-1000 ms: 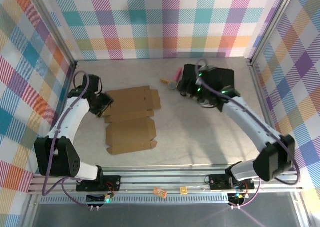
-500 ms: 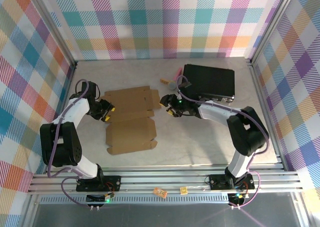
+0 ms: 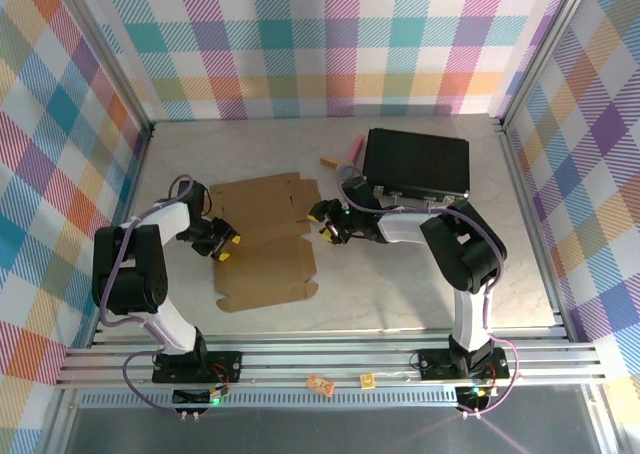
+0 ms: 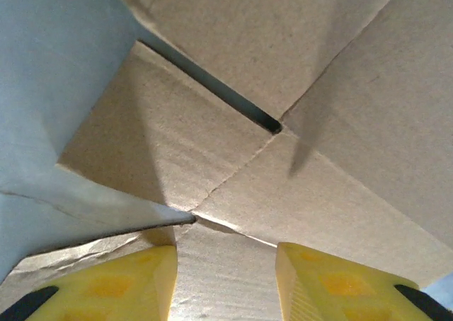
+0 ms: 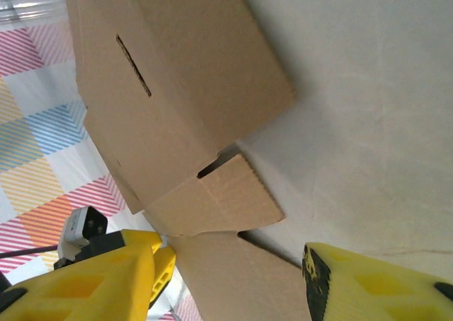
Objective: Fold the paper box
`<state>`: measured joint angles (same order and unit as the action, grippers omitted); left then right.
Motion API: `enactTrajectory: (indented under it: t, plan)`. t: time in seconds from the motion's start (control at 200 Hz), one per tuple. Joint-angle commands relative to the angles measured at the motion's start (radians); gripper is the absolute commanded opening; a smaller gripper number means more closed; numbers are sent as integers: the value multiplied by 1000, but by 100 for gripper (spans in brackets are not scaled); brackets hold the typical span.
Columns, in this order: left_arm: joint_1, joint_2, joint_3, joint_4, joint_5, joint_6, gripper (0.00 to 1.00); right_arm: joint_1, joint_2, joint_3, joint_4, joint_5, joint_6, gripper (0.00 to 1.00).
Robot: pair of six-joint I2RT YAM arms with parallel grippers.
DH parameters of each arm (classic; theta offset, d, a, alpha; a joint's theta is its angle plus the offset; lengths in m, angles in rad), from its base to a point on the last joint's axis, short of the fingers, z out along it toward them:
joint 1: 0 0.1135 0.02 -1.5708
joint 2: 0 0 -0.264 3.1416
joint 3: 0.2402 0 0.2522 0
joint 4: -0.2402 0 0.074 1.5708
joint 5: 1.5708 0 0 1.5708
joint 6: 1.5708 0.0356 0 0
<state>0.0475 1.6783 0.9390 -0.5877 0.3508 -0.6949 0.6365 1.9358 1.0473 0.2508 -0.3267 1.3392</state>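
**Both claws open at the edges of the flat box**

From above, the paper box (image 3: 262, 244) lies unfolded on the table (image 3: 420, 284), left of centre. The left claw (image 3: 226, 248) sits at its left edge. The right claw (image 3: 323, 224) sits at its right edge, near a black case (image 3: 417, 162).

At the left wrist, the left claw's yellow fingers (image 4: 106, 286) stand apart over creased cardboard, clamping nothing.

At the right wrist, the right claw (image 5: 230, 257) gapes wide, with a small flap (image 5: 219, 197) of the box just ahead of it.

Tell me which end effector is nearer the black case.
Right. The right end effector is just left of the black case, at the paper box's right edge. The left end effector is at the box's left edge, farther away.
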Motion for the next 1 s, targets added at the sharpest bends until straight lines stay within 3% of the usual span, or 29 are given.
enactTrajectory:
  t: [0.0, 0.235, 0.41, 0.615, 0.995]
  plan:
    - [-24, 34, -26, 12, -16, 32, 43, 9, -81, -33, -67, -22, -41, 59]
    - [-53, 82, -51, 44, -42, -18, 40, 15, -282, -163, -323, -55, -198, 61]
    - [-76, 86, -47, 63, -58, -82, 39, 27, -347, -252, -359, -136, -226, 64]
    - [-92, 77, -38, 32, -87, -77, 38, 34, -335, -254, -218, -27, -178, 64]
    - [-103, 29, -94, 16, -75, -44, 38, 22, -19, -118, 261, 177, 65, 60]
